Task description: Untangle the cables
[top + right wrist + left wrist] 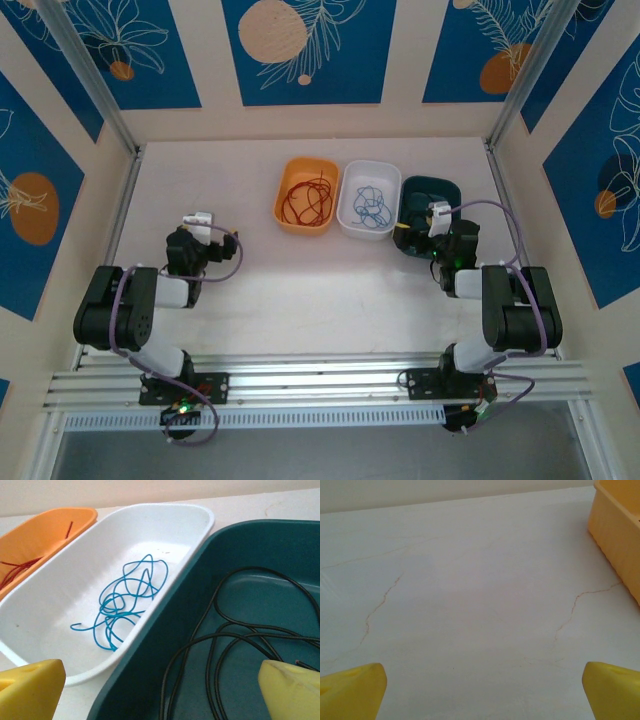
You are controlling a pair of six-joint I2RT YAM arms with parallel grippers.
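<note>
Sorted near the worktop's far edge: red cable in orange bin, blue cable in white bin, black cable in teal bin; risks hooking a black loop on the right claw, spread wide just above; left claw likewise released, well apart over bare worktop.

Red cable coiled in orange tray, blue cable in white tray, black cable in teal tray

An orange tub, a white tub and a dark teal tub are set side by side on the pale desk.
</note>
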